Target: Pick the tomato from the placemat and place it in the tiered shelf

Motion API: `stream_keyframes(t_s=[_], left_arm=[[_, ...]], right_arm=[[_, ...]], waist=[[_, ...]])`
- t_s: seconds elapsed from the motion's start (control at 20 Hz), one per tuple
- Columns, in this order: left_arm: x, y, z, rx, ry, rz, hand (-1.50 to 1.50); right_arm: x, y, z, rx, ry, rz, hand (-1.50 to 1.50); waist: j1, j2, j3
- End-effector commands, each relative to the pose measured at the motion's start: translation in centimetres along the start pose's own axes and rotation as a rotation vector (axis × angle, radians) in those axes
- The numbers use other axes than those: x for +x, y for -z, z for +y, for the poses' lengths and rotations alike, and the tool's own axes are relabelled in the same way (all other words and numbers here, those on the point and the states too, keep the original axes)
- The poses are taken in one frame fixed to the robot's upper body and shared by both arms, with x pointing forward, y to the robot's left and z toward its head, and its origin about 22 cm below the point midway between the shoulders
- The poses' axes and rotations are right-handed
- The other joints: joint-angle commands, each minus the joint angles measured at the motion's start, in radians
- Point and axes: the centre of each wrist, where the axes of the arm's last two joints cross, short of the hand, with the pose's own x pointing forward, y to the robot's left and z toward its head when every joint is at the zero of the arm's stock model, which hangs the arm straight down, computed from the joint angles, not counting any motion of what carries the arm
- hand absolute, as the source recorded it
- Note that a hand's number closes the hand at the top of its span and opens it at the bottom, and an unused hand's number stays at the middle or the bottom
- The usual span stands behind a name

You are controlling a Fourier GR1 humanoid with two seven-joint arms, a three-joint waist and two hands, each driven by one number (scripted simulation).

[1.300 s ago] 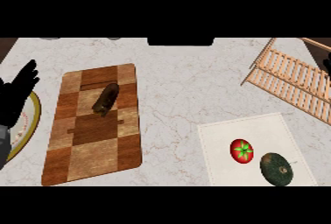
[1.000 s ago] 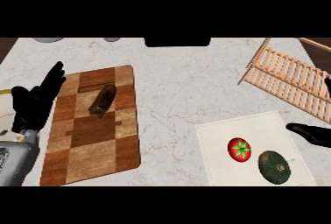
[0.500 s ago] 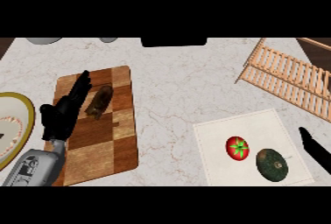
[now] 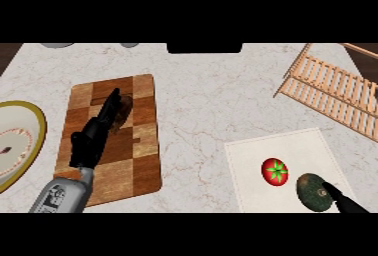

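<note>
Since half a second ago, the left hand [image 4: 92, 135] has moved further right over the wooden cutting board [image 4: 140, 150], its straight fingers pointing up the board and now partly covering the dark brown object [image 4: 125, 106] lying there. More of the cream plate with a gold rim [image 4: 33, 117] shows at the left edge than before. The right hand [image 4: 341, 200] has crept in from the lower right; only a dark fingertip shows, overlapping the dark green vegetable [image 4: 314, 192], so I cannot tell how its fingers are set. The tomato [image 4: 275, 171] lies untouched on the white placemat [image 4: 295, 145], just left of that green vegetable. The wooden tiered shelf [image 4: 332, 90] stands at the upper right.
</note>
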Motion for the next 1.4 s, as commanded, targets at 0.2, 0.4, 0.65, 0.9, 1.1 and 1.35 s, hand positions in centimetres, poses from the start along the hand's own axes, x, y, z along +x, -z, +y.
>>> stream_keyframes(t_s=[0.2, 0.4, 0.65, 0.9, 1.1, 1.35], left_arm=[[-0.5, -0.2, 1.1, -0.025, 0.003, -0.008, 0.0], [1.2, 1.1, 0.9, -0.019, -0.004, 0.004, 0.0], [1.0, 0.7, -0.2, -0.025, -0.001, -0.008, 0.0], [1.4, 0.0, -0.3, -0.041, -0.009, -0.028, 0.0], [0.2, 0.1, -1.1, -0.028, -0.001, -0.014, 0.0], [1.5, -0.6, -1.8, -0.017, 0.003, -0.026, 0.0]], right_arm=[[6.6, 0.3, -1.5, 0.205, -0.246, 0.047, -1.5], [10.2, -0.2, -0.6, 0.305, -0.357, 0.113, -1.5], [13.1, -0.5, -0.3, 0.455, -0.614, 0.193, -1.5], [15.9, -1.9, 1.1, 0.484, -0.782, 0.254, -1.5], [17.5, -2.2, 4.1, 0.501, -0.786, 0.275, -1.5], [17.6, -2.1, 6.3, 0.486, -0.765, 0.253, -1.5]], waist=[[0.015, 0.005, -0.002], [0.023, 0.005, -0.004], [0.033, 0.009, -0.006], [0.033, 0.003, -0.002], [0.032, 0.005, -0.001], [0.027, 0.002, 0.0]])
